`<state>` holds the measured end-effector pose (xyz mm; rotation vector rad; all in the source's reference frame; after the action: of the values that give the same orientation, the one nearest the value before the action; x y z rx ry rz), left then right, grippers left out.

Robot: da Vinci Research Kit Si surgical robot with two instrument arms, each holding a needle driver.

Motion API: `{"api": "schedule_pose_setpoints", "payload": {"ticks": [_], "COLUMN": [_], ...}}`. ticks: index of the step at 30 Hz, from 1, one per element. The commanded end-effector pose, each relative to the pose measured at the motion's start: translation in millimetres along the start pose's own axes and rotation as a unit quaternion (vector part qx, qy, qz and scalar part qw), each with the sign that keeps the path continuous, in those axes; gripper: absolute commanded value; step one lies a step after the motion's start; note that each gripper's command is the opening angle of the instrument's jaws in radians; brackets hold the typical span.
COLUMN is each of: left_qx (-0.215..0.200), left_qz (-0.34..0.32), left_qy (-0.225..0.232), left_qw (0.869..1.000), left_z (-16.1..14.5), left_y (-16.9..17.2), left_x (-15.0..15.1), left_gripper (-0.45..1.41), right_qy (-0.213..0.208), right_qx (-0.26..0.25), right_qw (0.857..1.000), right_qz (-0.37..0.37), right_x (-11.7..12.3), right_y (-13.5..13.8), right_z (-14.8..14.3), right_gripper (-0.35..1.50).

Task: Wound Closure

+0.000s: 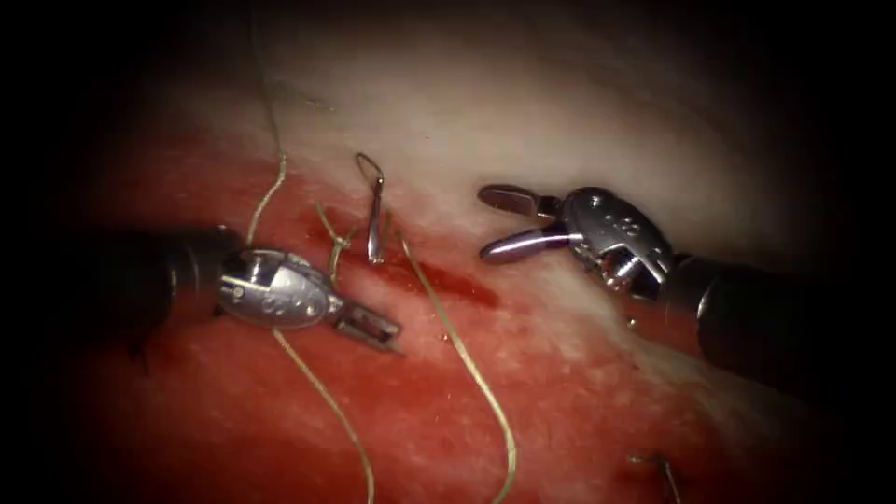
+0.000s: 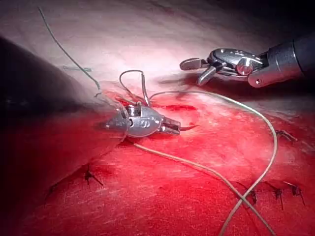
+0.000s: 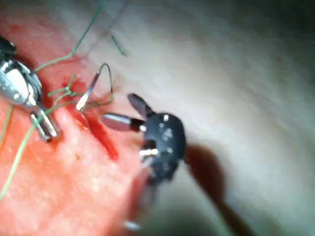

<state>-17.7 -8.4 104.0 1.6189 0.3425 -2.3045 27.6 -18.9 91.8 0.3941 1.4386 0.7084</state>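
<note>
Seen on the bench from above: pork-belly tissue (image 1: 523, 392), red and wet across the near half, pale toward the far edge, with a dark streak of red fluid (image 1: 448, 283) marking the cut (image 1: 425, 275) at centre. Standing in the tissue at the cut's left end, the curved needle (image 1: 374, 219), long axis close to upright in the endoscope view, hooked end pointing away from the camera, lower end at the surface; cannot tell how deep it sits. Held by the left tool. Lying low on the left of the cut, the left tool (image 1: 381, 329), jaws drawn close together and aimed right toward the cut, the needle between them. Hovering on the right over the pale margin, the right tool (image 1: 495, 222), jaws spread wide and empty, tips facing the needle with bare tissue between. Trailing from a tangle beside the needle, thread (image 1: 467, 359) in long loops toward the near edge, one strand passing under the left tool. Plenty of open pale tissue behind the right tool; finished stitches (image 2: 278, 191) along the near red edge in the left wrist view.
</note>
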Motion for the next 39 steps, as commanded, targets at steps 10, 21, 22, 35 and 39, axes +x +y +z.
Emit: {"api": "schedule_pose_setpoints", "payload": {"ticks": [10, 21, 22, 35, 39], "left_qx": [-0.079, -0.084, -0.084, -0.074, -0.068], "left_qz": [-0.211, -0.306, -0.316, -0.467, -0.504], "left_qy": [0.141, 0.272, 0.28, 0.271, 0.266], "left_qw": [0.964, 0.908, 0.903, 0.838, 0.819], "left_z": [-1.1, -2.6, -2.8, -3.7, -3.9], "left_y": [1.4, -0.1, -0.3, -0.4, -0.6], "left_x": [0.5, 2.3, 2.5, 4.7, 5.7], "left_gripper": [-0.45, -0.45, -0.45, -0.45, -0.45], "right_qy": [0.002, 0.004, 0.004, 0.004, 0.004], "right_qx": [0.015, 0.017, 0.017, 0.018, 0.017], "right_qw": [0.995, 0.992, 0.992, 0.974, 0.959], "right_qz": [0.102, 0.123, 0.123, 0.226, 0.282], "right_x": [-0.1, 0.1, 0.1, 0.2, 0.5], "right_y": [0.3, 0.2, 0.2, 0.1, 0.1], "right_z": [0.6, 0.6, 0.6, 0.7, 0.7], "right_gripper": [0.22, 0.2, 0.2, 0.07, 0.22]}}
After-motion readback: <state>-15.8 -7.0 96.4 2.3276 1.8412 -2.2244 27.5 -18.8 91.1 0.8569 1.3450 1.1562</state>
